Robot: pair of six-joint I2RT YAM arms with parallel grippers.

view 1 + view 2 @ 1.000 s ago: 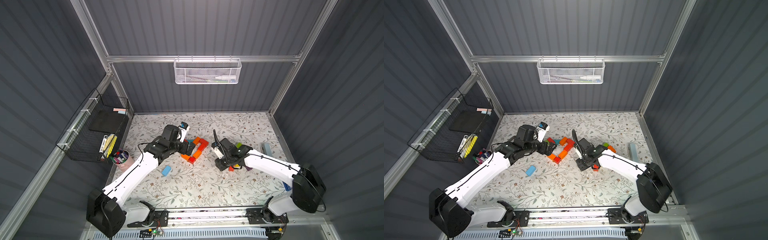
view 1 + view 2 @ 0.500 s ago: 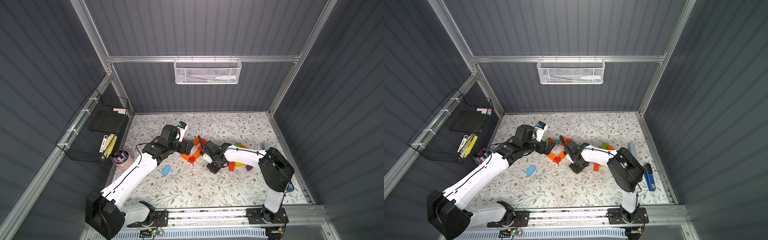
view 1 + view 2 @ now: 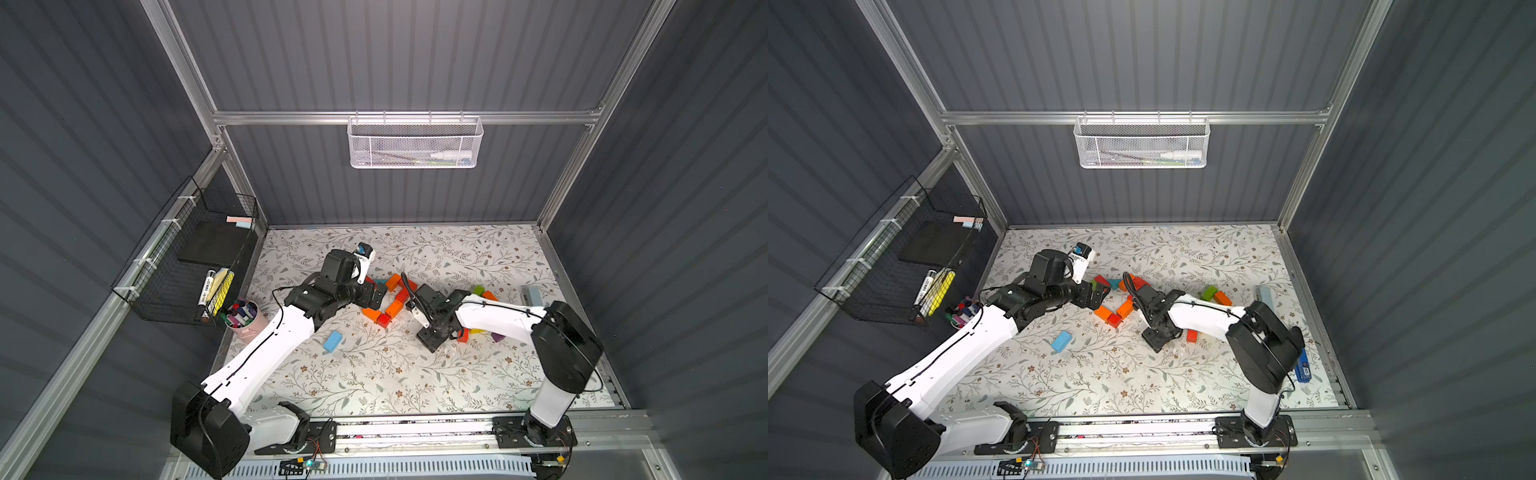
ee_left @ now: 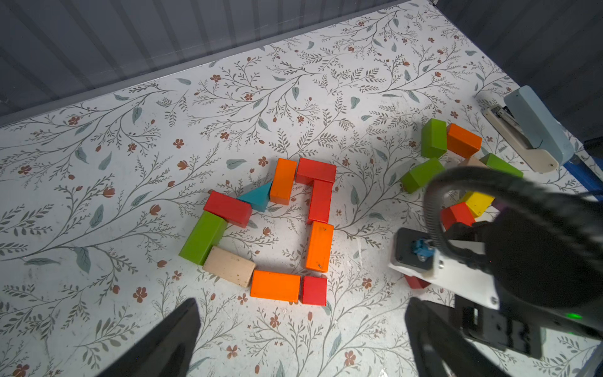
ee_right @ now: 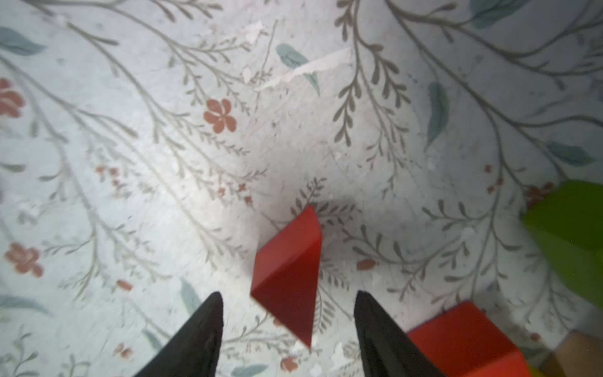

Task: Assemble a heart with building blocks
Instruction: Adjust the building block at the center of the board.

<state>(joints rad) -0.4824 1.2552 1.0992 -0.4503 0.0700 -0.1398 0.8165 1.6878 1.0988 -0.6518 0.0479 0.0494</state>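
**Right hand open over a red wedge; block ring sits beside it**

Top views: both showed the floral-papered desk (image 3: 374,382) with a ring of painted wooden building blocks (image 3: 390,301) near the middle, between the two arms. The left hand (image 3: 377,297) sat at the ring's edge. The right hand (image 3: 1156,340) pointed down just beside the ring, on the side of the spare blocks (image 3: 1214,295). A light-blue wooden brick (image 3: 1061,341) lay alone, well apart from the ring. Neither hand's state could be read from up here.

Left wrist: the ring read clearly, with green, tan, orange and red bricks butted end to end. A teal triangular wedge (image 4: 257,197) was tucked in on one side, likely as the heart's notch. The loop looked closed or nearly so. The left hand (image 4: 293,342) was wide open and empty. It was held back from the ring, probably to stay clear of it. The red wedge barely showed under the right arm.

Right wrist: only this view showed the red triangular wooden wedge (image 5: 290,277), apparently resting on the desk between the fingers (image 5: 202,326). The jaws stood apart with a gap on each side, so nothing was gripped. The ring was out of frame. The wedge was probably meant for the heart and would need a fresh grasp.
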